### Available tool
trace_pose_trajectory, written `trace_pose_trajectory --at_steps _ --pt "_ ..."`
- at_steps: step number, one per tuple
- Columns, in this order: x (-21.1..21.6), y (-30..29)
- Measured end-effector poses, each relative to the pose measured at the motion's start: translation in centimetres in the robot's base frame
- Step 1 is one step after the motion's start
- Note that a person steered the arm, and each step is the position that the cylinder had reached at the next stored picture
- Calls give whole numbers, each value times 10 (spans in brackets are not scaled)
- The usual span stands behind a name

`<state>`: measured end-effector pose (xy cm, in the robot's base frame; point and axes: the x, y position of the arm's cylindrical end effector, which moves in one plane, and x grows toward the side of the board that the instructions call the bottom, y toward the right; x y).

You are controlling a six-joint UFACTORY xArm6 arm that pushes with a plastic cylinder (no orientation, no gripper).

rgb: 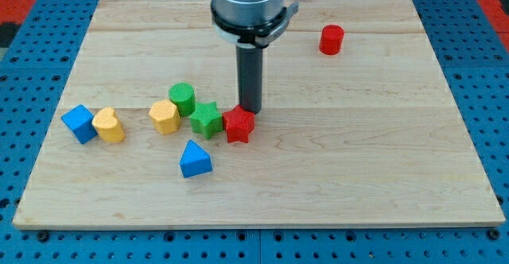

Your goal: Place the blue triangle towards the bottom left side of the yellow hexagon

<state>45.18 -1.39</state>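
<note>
The blue triangle (pixel 195 160) lies on the wooden board, below and to the right of the yellow hexagon (pixel 164 116). My tip (pixel 250 109) stands just above the red star (pixel 238 125), touching or nearly touching its top edge. The tip is to the upper right of the blue triangle, well apart from it, and to the right of the yellow hexagon.
A green star (pixel 206 120) sits between the yellow hexagon and the red star. A green cylinder (pixel 182 98) is above the hexagon. A blue cube (pixel 79 123) and a yellow heart (pixel 108 125) lie at the left. A red cylinder (pixel 332 40) stands at the upper right.
</note>
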Motion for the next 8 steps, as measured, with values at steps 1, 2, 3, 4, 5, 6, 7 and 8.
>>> trace_pose_trajectory --at_steps 1,2,3,4,5,6,7,8 --pt "29 0" --pt "63 0" --pt "68 -1" --pt "94 18" --pt "102 -23" --pt "84 -88" --pt "106 -89" --pt "138 -93"
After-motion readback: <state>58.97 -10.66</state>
